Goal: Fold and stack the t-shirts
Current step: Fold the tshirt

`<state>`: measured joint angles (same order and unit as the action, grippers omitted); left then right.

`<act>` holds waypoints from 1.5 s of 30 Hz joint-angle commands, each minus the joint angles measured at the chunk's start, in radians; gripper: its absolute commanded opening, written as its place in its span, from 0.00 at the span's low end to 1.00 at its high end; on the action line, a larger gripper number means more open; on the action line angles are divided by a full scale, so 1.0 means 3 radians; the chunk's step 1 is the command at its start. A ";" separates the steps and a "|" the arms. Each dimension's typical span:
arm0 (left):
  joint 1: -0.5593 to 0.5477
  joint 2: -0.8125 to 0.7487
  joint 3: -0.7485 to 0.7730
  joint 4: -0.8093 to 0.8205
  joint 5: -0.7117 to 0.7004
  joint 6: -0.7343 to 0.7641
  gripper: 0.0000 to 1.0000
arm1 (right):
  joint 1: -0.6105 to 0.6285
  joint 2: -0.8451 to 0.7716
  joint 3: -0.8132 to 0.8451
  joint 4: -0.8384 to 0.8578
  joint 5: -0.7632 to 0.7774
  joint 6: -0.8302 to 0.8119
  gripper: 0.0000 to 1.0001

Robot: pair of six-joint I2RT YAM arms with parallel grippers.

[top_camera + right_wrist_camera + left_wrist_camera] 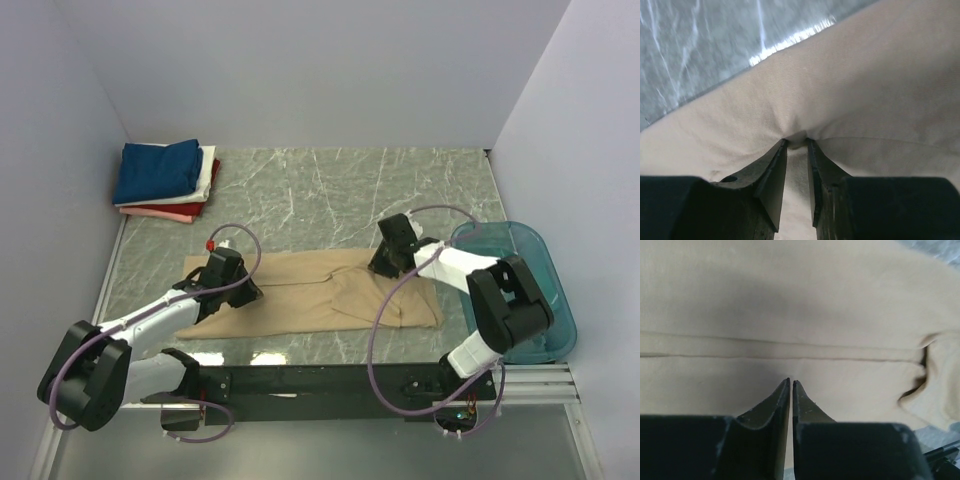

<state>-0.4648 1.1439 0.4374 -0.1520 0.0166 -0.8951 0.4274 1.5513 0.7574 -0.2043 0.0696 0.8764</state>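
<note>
My left gripper (pixel 791 384) is nearly closed, just over the tan t-shirt (pixel 300 290). My right gripper (pixel 797 142) clamps a pucker of it.

No readable text, labels or brands on anything; no numbers or signs either.

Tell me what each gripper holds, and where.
Right gripper pinches a pucker at the far edge of the tan t-shirt; left gripper looks closed and empty over its left part.
</note>
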 commanded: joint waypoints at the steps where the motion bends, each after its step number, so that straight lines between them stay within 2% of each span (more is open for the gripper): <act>1: -0.0056 0.0083 -0.0067 0.0072 -0.0045 -0.0012 0.12 | -0.0090 0.0335 0.0317 -0.0168 0.0055 -0.0216 0.30; 7: -0.0153 0.0267 -0.0128 0.0128 -0.0148 -0.0360 0.11 | -0.0136 0.0939 0.1217 -0.0490 0.0024 -0.0436 0.29; 8: -0.0179 0.0293 -0.0139 0.0194 -0.0122 -0.0431 0.11 | -0.0146 0.1106 0.1502 -0.0606 -0.0017 -0.0482 0.29; 14: -0.0602 0.0543 -0.0001 0.0318 -0.0183 -0.1050 0.11 | -0.0157 0.1798 0.2729 -0.1133 -0.0084 -0.0819 0.28; 17: -0.0914 0.0818 0.0219 0.0363 -0.0219 -0.1321 0.12 | -0.0152 0.2139 0.3281 -0.1313 -0.0186 -0.0988 0.28; 21: -0.1394 0.1355 0.0790 0.0364 -0.0163 -0.1398 0.12 | -0.0152 0.2509 0.3820 -0.1436 -0.0222 -0.1157 0.28; 24: -0.1620 0.1795 0.1224 0.0358 -0.0081 -0.1373 0.12 | -0.0157 0.2759 0.4198 -0.1533 -0.0345 -0.1280 0.28; 28: -0.1733 0.2154 0.1614 0.0430 0.0042 -0.1296 0.12 | -0.0157 0.3000 0.4709 -0.1671 -0.0329 -0.1474 0.28; 31: -0.1733 0.2257 0.1840 0.0384 0.0083 -0.1189 0.13 | -0.0187 0.3021 0.4945 -0.1748 -0.0304 -0.1546 0.29; 36: -0.1728 0.1950 0.1820 0.0308 -0.0019 -0.0985 0.19 | -0.0305 0.2827 0.5033 -0.1784 -0.0390 -0.1521 0.32; 38: -0.1728 0.1741 0.1744 0.0211 -0.0045 -0.0867 0.24 | -0.0351 0.2643 0.4921 -0.1753 -0.0381 -0.1505 0.32; 45: -0.1723 0.1020 0.1248 -0.0070 -0.0459 -0.0723 0.25 | -0.0387 0.2131 0.4129 -0.1590 -0.0268 -0.1403 0.32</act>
<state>-0.9813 1.5242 0.8654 -0.1104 -0.0509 -1.1542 0.3065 2.2940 2.0609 -0.7128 -0.0353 0.4507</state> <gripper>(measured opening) 0.249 0.320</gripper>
